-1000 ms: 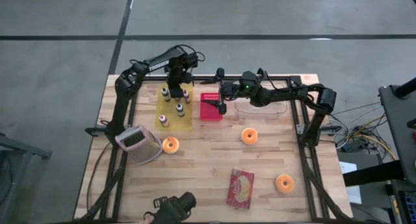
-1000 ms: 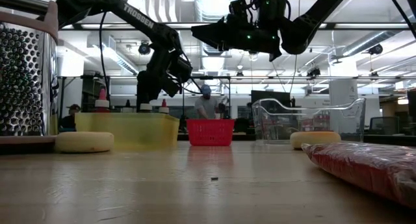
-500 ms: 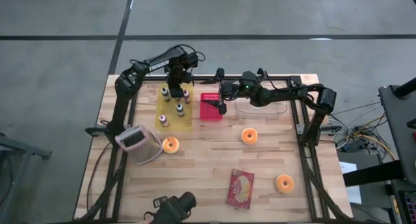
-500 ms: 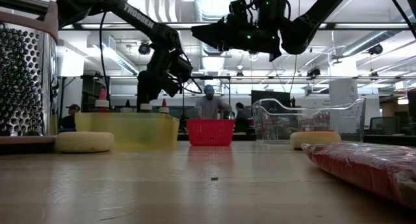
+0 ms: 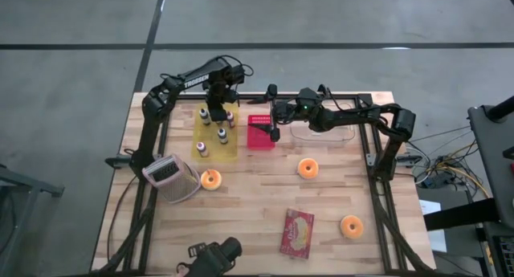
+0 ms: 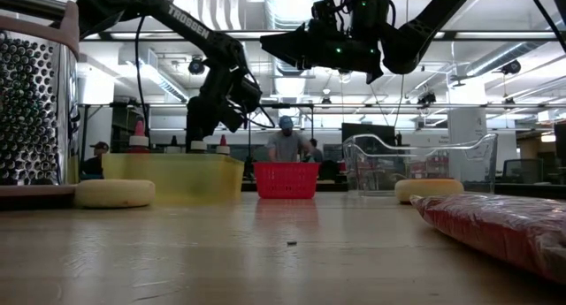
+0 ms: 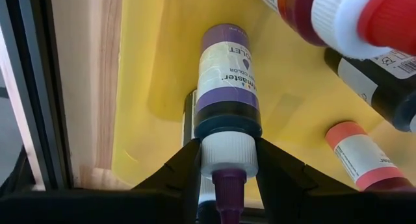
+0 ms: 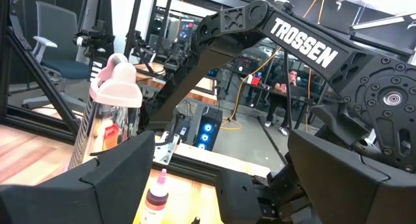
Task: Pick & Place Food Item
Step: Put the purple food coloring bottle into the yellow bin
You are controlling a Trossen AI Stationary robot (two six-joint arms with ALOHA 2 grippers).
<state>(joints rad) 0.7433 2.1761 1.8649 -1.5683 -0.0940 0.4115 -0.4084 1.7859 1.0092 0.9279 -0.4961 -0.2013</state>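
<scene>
yellow tray (image 5: 215, 148): bottles | left tool (image 7: 224, 185): pinching violet bottle (image 7: 227, 81) | right tool (image 5: 274, 131): spread

On the bench (image 5: 241, 213), toward the far edge: a tray (image 5: 215, 132) holding upright bottles (image 5: 222, 135), a small basket (image 5: 259, 132) just right of it, a clear bin (image 5: 325, 132) further right. Nearer, left: a grater (image 5: 170, 177) with a donut (image 5: 210, 178) just beside it. Centre-right: a second donut (image 5: 307, 168). Near edge: a packet (image 5: 296, 232), a third donut (image 5: 351, 226) to its right.
</scene>
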